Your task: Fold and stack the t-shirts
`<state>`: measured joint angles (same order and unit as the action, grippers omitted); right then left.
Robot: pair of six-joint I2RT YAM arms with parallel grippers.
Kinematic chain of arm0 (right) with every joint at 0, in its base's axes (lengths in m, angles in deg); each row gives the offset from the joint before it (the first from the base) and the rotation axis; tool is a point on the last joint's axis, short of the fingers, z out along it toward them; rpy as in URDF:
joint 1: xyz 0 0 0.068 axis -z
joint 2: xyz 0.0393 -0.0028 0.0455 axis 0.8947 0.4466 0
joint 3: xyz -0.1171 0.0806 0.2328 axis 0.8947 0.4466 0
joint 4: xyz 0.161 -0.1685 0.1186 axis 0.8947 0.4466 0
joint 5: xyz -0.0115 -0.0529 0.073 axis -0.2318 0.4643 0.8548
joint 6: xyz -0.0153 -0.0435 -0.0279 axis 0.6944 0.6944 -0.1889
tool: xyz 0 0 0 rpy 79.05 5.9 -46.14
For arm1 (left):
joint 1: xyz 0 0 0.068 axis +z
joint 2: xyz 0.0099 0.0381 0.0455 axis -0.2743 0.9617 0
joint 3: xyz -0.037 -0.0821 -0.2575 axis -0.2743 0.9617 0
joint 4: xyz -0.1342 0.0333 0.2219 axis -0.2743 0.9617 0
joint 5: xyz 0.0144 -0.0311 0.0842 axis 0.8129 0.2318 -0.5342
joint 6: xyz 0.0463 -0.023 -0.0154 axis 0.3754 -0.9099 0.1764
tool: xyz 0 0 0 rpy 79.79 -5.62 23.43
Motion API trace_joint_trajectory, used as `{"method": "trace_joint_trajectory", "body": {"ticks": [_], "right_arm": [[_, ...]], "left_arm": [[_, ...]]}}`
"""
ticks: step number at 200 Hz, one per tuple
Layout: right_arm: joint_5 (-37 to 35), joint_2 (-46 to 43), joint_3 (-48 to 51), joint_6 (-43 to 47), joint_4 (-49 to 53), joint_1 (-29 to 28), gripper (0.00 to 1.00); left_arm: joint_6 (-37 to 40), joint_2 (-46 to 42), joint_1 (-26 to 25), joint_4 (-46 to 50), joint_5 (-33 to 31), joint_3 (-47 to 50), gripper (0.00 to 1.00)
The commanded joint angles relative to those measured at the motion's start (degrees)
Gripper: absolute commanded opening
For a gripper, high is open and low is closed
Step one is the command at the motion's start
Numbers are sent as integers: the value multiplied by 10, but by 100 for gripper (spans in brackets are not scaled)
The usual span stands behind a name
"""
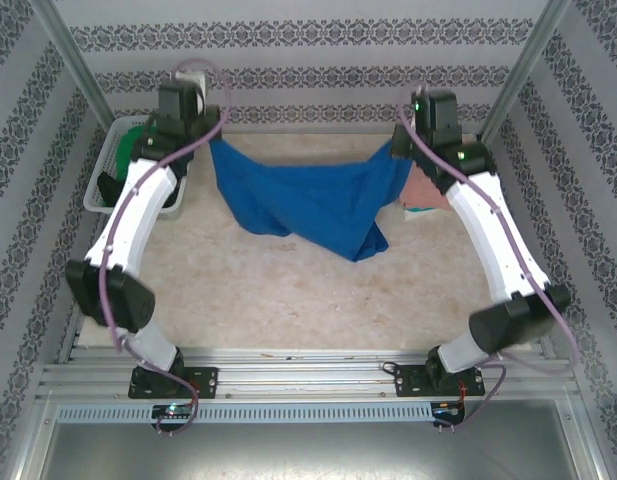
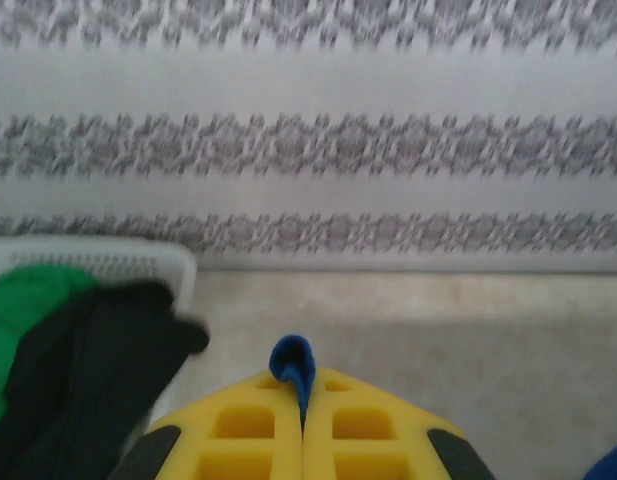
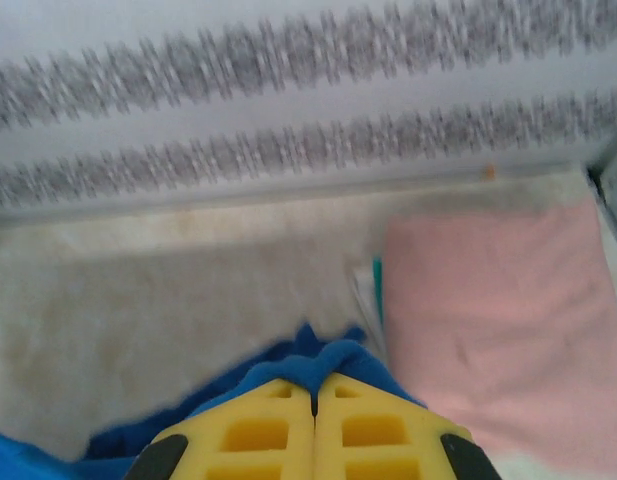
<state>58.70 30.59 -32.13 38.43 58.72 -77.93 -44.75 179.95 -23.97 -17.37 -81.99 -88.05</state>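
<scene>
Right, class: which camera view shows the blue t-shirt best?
Top external: nearly the whole blue t-shirt shows, stretched between the left gripper and right gripper. The left wrist view gives a small pinched tuft; the right wrist view, a bunched edge.

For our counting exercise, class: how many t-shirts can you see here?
4: blue one stretched at centre, pink one folded at right, green one and black one in the left basket. Others may lie hidden.
</scene>
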Motion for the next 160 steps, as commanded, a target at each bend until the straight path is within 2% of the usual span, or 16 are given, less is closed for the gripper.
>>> {"method": "trace_joint_trajectory", "body": {"ticks": [1,13,22,35,49,68,85,99,115,133,144,160], "right_arm": [[21,63,-193,15,30,11,0],[30,94,-291,12,65,12,0],[32,103,-340,12,79,13,0],[26,94,-362,10,81,12,0],[32,63,-330,10,71,12,0],[53,-24,-179,2,13,9,0],[72,-115,16,-12,-66,5,0],[89,-169,152,-21,-93,0,0],[98,-221,309,-46,-136,-5,0],[110,-255,465,-73,-175,-11,0],[128,-254,527,-90,-182,-11,0],[142,-247,574,-97,-158,-15,0]], "left_arm": [[8,86,25,47,48,-256,0],[8,143,31,107,51,-415,0],[8,162,36,123,53,-482,0],[6,135,40,110,53,-475,0],[7,76,40,97,63,-416,0],[4,-44,40,40,85,-245,0],[-11,-193,40,-99,93,29,0],[-35,-305,39,-179,104,217,0],[-89,-407,36,-211,126,394,0],[-158,-491,28,-218,191,560,0],[-189,-534,16,-216,215,654,0],[-220,-583,-15,-207,212,751,0]]}}
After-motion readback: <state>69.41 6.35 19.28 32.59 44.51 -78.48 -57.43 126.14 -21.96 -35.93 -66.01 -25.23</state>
